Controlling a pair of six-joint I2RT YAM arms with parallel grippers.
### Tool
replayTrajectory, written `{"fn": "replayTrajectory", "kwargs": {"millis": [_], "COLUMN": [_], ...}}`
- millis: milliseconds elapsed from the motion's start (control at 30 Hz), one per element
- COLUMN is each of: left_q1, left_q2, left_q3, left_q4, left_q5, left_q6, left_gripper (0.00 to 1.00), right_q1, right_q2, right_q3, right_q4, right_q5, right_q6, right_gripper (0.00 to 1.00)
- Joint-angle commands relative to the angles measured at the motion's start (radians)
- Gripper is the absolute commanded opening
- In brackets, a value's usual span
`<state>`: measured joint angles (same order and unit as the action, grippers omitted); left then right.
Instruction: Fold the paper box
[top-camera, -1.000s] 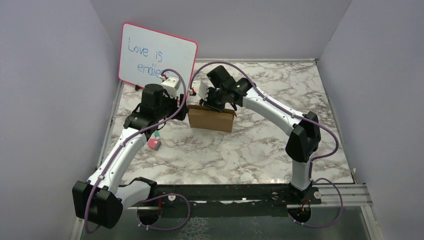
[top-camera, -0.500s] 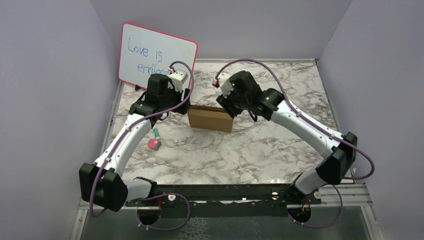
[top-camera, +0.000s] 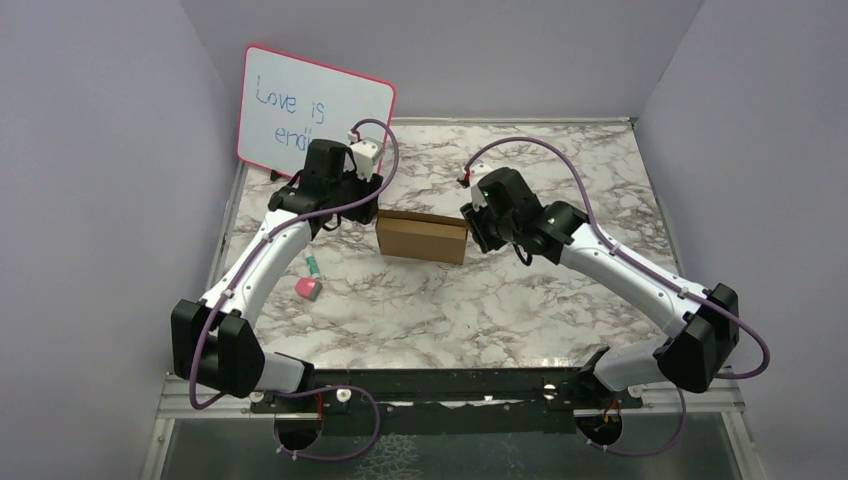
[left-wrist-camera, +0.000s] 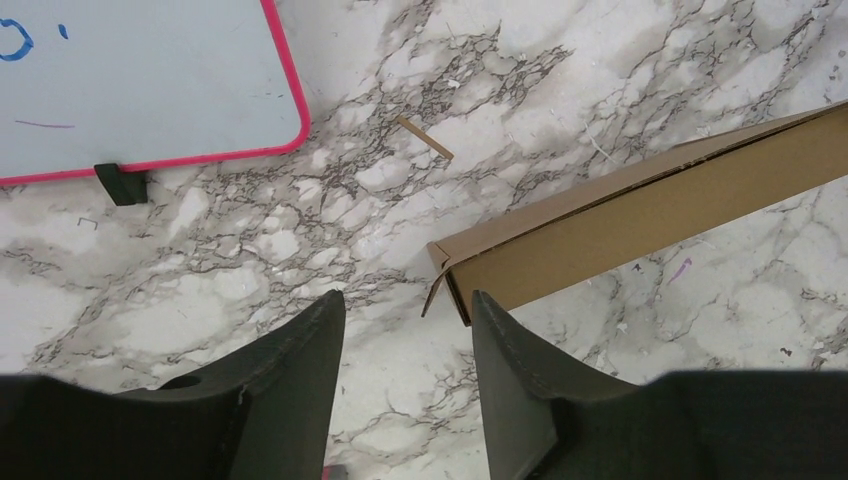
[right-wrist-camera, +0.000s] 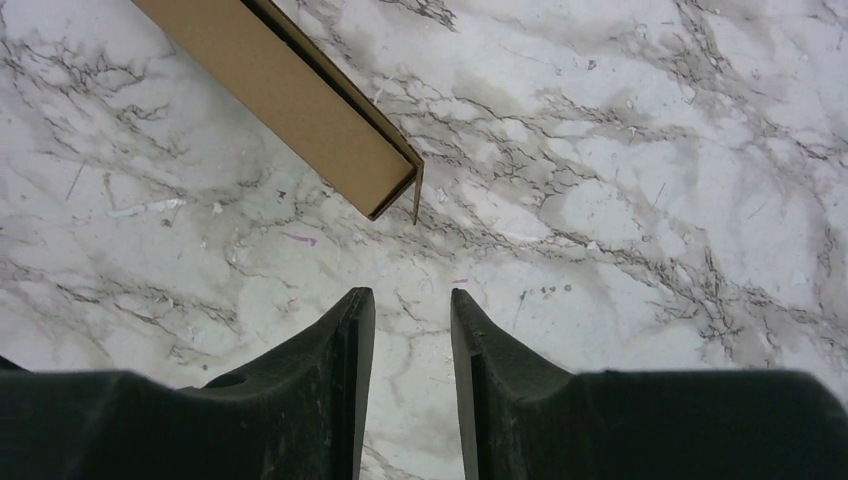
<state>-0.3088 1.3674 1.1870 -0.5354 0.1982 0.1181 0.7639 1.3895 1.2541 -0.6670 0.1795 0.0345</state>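
Note:
The paper box (top-camera: 422, 237) is a small brown cardboard box folded into a shallow rectangle, resting on the marble table between the two arms. Its left end (left-wrist-camera: 640, 205) shows in the left wrist view with a small flap sticking out at the corner. My left gripper (left-wrist-camera: 408, 296) hovers just left of that corner, open, nothing between its fingers. The box's right end (right-wrist-camera: 300, 100) shows in the right wrist view, a thin flap edge standing off its corner. My right gripper (right-wrist-camera: 412, 292) hangs just right of that end, open with a narrow gap, holding nothing.
A pink-framed whiteboard (top-camera: 313, 112) with blue writing leans against the back left wall, its black foot (left-wrist-camera: 122, 183) close to the left arm. A pink and a green small object (top-camera: 309, 282) lie left of the box. A cardboard sliver (left-wrist-camera: 425, 138) lies behind the box.
The right arm has drawn back from over the box's top to its right end. The left gripper has shifted back and narrowed a little. The box has stayed in place.

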Motion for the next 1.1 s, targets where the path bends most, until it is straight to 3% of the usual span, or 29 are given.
{"fn": "replayTrajectory", "kwargs": {"millis": [0, 567, 1067], "left_q1": [0.006, 0.017, 0.023], "left_q2": [0.021, 0.094, 0.111], "left_q3": [0.051, 0.097, 0.102], "left_q4": [-0.026, -0.063, -0.068], "left_q5": [0.020, 0.054, 0.104], "left_q6": [0.030, 0.043, 0.038], "left_gripper": [0.49, 0.47, 0.43], "right_q1": [-0.020, -0.067, -0.070], "right_q2": [0.010, 0.085, 0.121], "right_q3": [-0.017, -0.015, -0.015], "right_q4": [0.087, 0.199, 0.203], "right_q5": [0.023, -0.107, -0.086], "right_q6": [0.033, 0.060, 0.065], "right_gripper": [0.36, 0.31, 0.08]}}
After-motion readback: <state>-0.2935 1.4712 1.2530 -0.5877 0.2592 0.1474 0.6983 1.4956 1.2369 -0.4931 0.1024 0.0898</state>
